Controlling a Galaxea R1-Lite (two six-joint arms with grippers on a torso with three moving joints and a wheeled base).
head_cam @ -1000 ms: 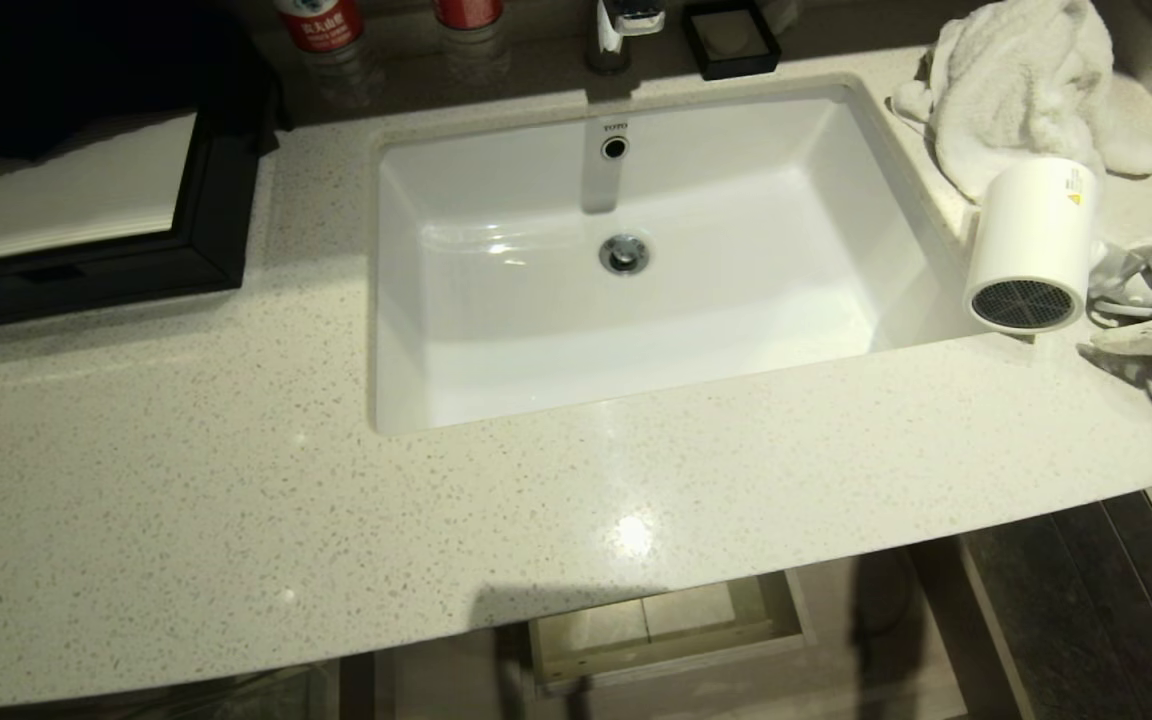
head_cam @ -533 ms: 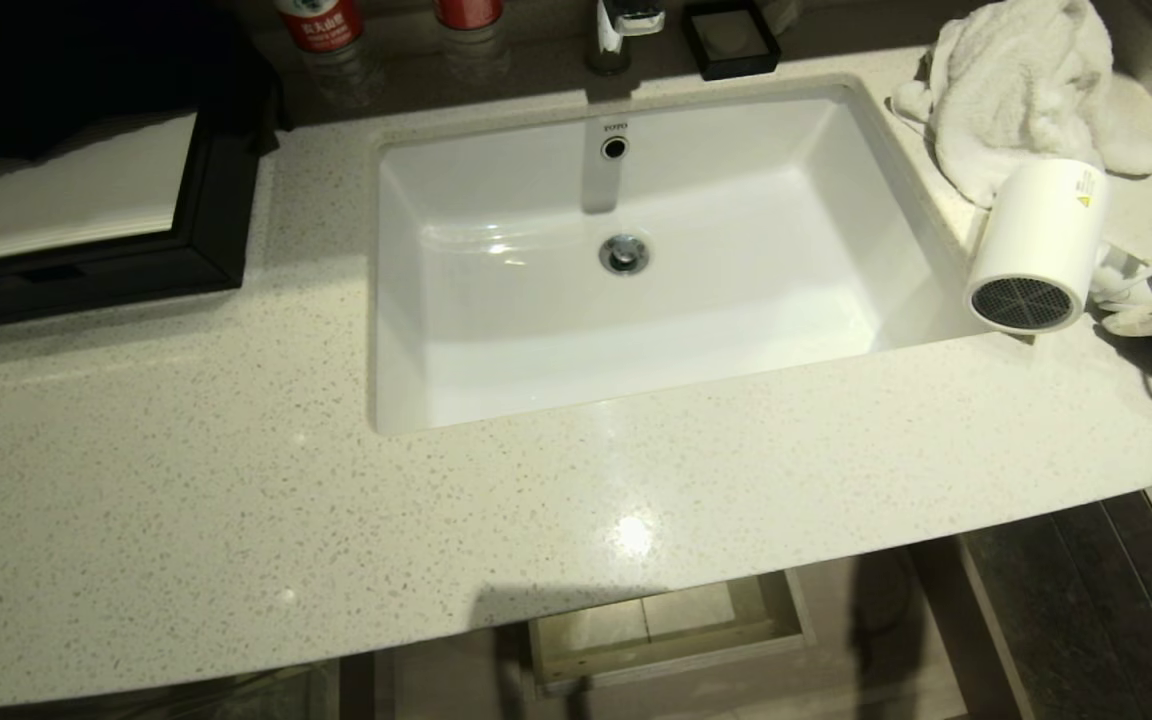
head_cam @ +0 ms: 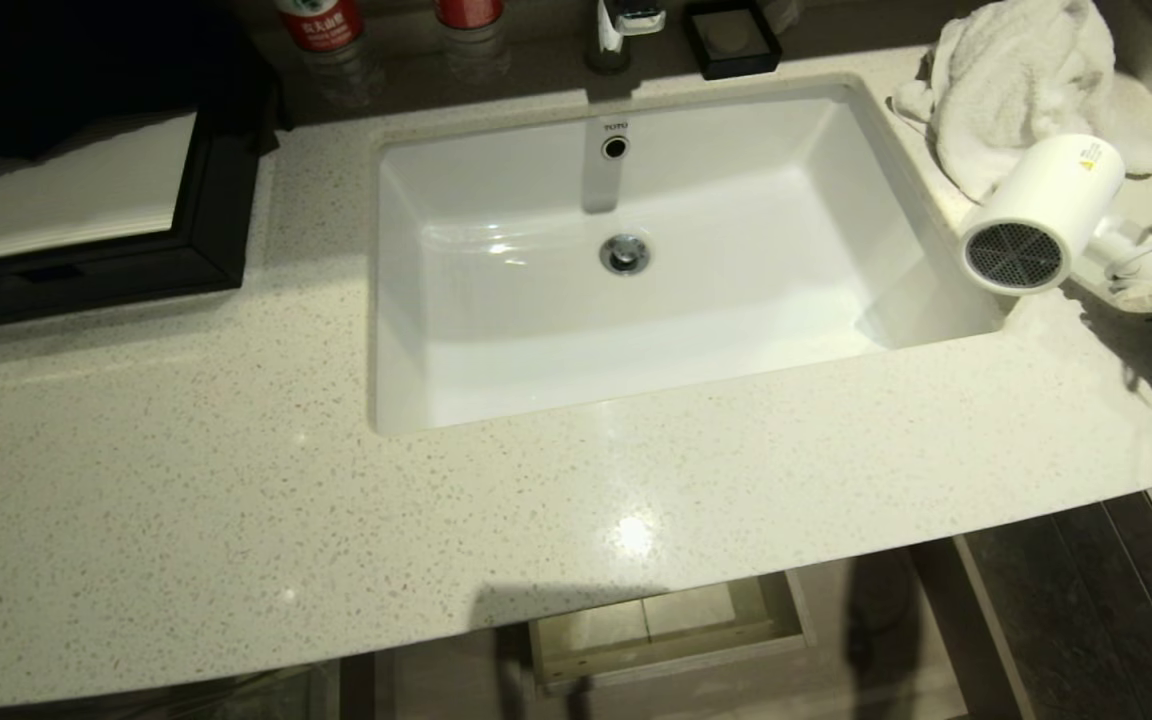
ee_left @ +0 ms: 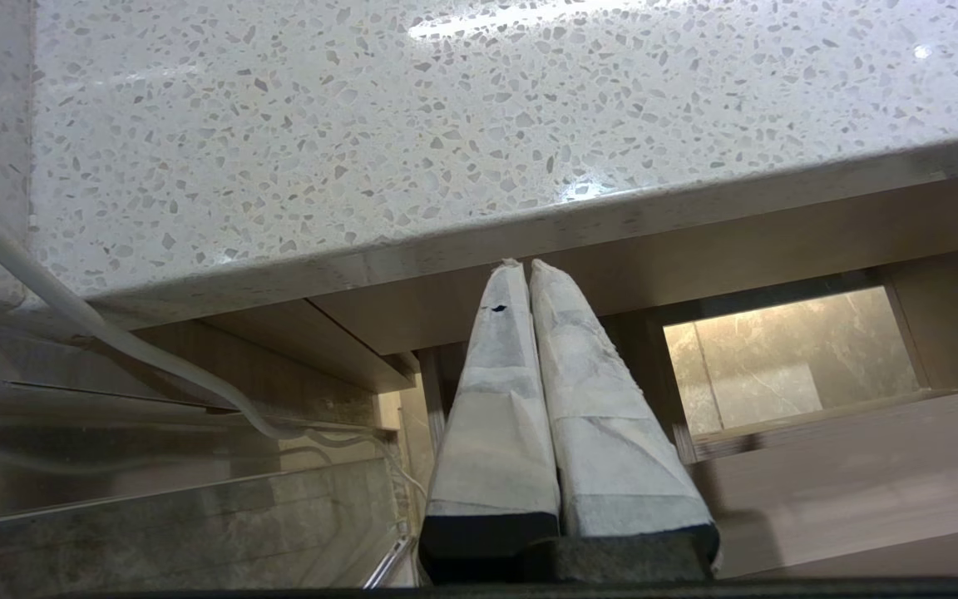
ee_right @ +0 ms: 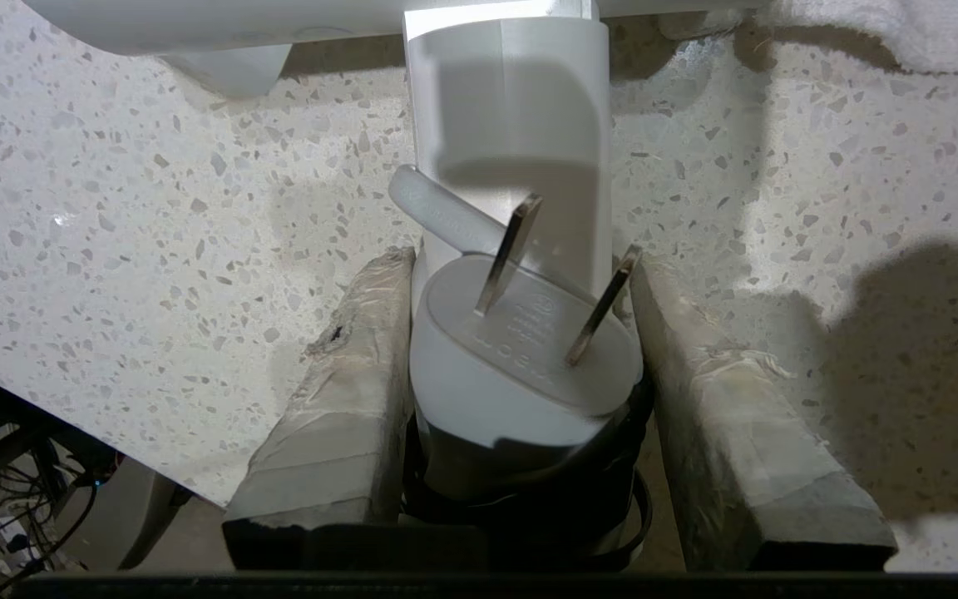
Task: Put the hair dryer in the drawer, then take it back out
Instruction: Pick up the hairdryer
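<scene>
Speckled countertop (head_cam: 236,480), white sink (head_cam: 636,330), dark floor (head_cam: 1086,600)

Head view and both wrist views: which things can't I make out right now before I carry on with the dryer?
- White plastic hair dryer: handle hidden behind the barrel in the head view; barrel cut off by the frame edge in the right wrist view.
- Right gripper: mostly beyond the head view's right edge.
- Tan wood-grain drawer: inside partly hidden by the speckled stone countertop.
- Left gripper: outside the head view.
</scene>
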